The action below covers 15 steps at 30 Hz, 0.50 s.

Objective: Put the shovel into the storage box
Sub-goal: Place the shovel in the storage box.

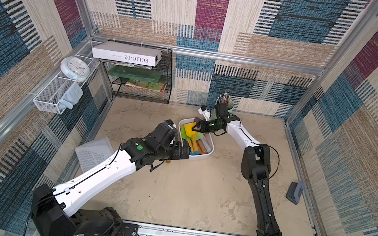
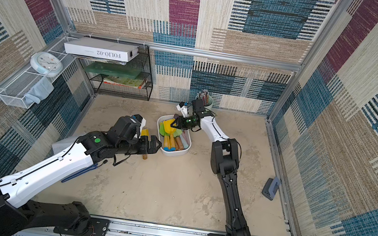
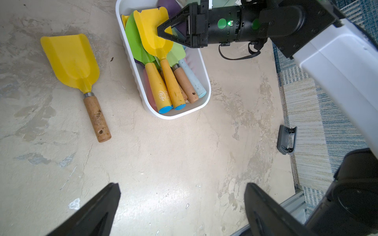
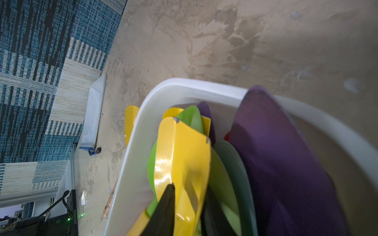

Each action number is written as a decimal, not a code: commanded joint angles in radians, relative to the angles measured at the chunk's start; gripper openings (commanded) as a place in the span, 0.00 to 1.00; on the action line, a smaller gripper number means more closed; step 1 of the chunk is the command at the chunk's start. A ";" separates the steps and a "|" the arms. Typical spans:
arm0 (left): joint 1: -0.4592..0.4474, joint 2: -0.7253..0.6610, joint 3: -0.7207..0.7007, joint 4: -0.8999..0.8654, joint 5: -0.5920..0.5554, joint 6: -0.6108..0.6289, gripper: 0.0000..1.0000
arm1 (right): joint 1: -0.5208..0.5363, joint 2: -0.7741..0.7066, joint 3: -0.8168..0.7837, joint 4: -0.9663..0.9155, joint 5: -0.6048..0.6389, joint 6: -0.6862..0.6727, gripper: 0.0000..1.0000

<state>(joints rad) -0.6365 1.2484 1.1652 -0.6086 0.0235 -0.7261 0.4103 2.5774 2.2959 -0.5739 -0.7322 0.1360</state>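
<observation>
The storage box [image 1: 205, 156] [image 2: 176, 154] [image 3: 184, 114] [image 4: 184, 85] is a white tub holding several toy shovels with green, yellow and purple blades. A yellow shovel [image 1: 191, 127] [image 3: 151, 26] [image 4: 184, 147] lies on top of them, its blade between the fingers of my right gripper [image 1: 196, 129] [image 3: 158, 30] [image 4: 190, 187]. The jaws stand narrowly apart, and whether they still press the blade does not show. Another yellow shovel [image 3: 71, 61] [image 2: 146, 132] with a wooden handle lies on the table beside the box. My left gripper [image 3: 182, 190] [image 2: 156, 144] hovers open and empty over bare table nearby.
A mint-green pencil cup [image 1: 226, 103] stands behind the right wrist. A black mesh rack [image 1: 143, 74] with books fills the back left. A white wire basket [image 1: 56, 99] hangs on the left wall. A grey object [image 1: 295, 192] lies at the right edge, and a paper pad [image 1: 94, 152] under the left arm.
</observation>
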 commanded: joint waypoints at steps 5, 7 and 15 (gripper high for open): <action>0.001 0.025 0.019 -0.046 0.002 -0.016 0.99 | 0.002 -0.056 -0.020 -0.013 0.034 -0.022 0.34; 0.001 0.042 0.030 -0.078 -0.009 -0.023 1.00 | 0.002 -0.072 -0.026 -0.022 0.047 -0.027 0.36; 0.004 0.108 0.046 -0.178 -0.093 -0.057 0.99 | 0.002 -0.161 -0.099 -0.036 0.119 -0.042 0.40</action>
<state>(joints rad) -0.6350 1.3422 1.2018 -0.7341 -0.0196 -0.7635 0.4110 2.4454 2.2147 -0.5930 -0.6498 0.1108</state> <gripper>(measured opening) 0.994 0.406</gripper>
